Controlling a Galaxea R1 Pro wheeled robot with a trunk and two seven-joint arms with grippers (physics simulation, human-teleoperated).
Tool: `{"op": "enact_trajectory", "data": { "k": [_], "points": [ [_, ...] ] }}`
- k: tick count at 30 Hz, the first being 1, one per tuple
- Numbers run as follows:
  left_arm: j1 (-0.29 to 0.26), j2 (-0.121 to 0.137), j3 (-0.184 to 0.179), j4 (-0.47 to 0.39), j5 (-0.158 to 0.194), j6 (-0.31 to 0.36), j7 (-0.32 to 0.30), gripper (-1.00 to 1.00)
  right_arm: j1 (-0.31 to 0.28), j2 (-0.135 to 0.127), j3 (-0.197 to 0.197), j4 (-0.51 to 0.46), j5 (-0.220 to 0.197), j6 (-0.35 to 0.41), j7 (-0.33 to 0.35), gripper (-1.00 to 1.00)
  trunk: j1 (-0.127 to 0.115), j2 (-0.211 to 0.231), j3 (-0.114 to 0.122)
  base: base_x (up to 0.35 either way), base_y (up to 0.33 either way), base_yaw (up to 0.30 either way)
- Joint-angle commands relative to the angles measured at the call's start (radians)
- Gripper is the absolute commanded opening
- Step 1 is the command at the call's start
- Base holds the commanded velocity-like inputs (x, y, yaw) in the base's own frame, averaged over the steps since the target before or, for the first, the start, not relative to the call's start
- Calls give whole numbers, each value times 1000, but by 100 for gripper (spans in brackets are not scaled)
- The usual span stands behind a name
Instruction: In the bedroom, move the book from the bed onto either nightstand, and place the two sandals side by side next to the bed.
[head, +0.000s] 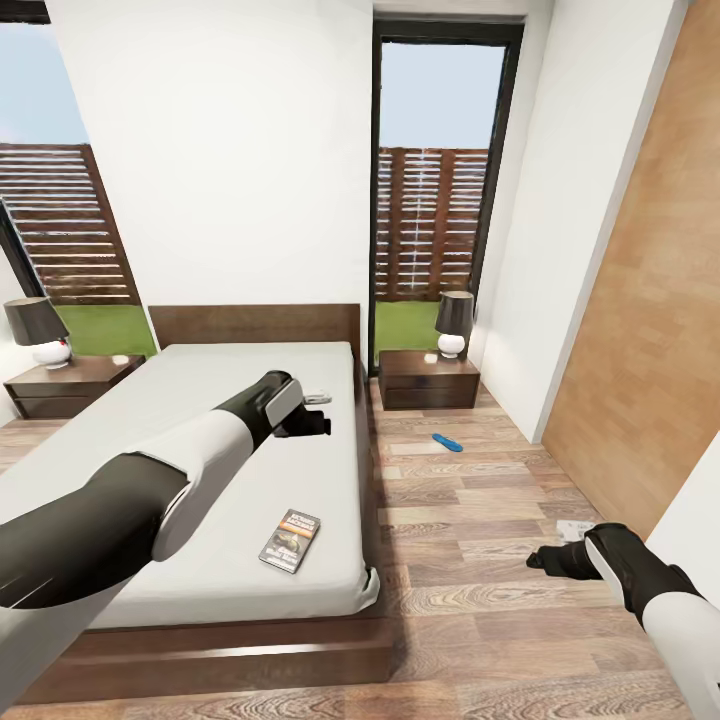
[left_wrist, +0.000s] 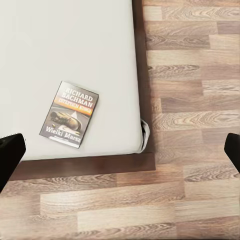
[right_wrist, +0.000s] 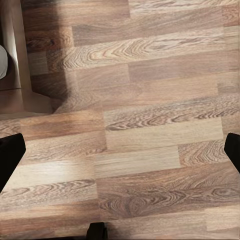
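The book lies flat on the bed, near the mattress's foot edge and close to the corner on the robot's right side. No gripper touches it. The first step, picking it up, looks not yet begun.

Nearest the viewer, the left arm reaches out over the mattress; the left gripper hangs high above the foot end of the bed, to the right of the book. In the left wrist view its fingers sit far apart at the two sides of the frame, holding nothing. The right gripper hovers well above the wood floor beside the bed, its fingers likewise spread and empty.

The cover reads "RICHARD BACHMAN" in white at its top, an orange band with unreadable writing below, then roughly "Wielki Marsz" near its bottom.

The next move probably calls for moving the left gripper left and a little forward and lowering it onto the thin book.

Farther off, one blue sandal lies on the floor, near the right nightstand by the window.
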Motion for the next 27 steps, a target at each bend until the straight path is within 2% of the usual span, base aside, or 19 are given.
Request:
{"op": "enact_trajectory", "data": {
  "k": [1, 5, 10, 27],
  "points": [
    [0, 6, -3, 4, 12, 3, 7, 100, 0, 0, 0, 1, -1, 5, 2, 100, 0, -1, -2, 0, 0, 0],
    [1, 26, -1, 8, 14, 1, 7, 100, 2, 0, -1, 5, -2, 4, 1, 100, 0, -1, -2, 0, 0, 0],
    [1, 35, 0, -8, 15, 0, 4, 100, 3, 0, -1, 8, -3, 4, 1, 100, 0, -1, -2, 0, 0, 0],
    [2, 41, -2, -20, 15, 0, 4, 100, 3, 0, -3, 10, -3, 5, 1, 100, 0, -1, -2, 0, 6, 0]
  ]
}}
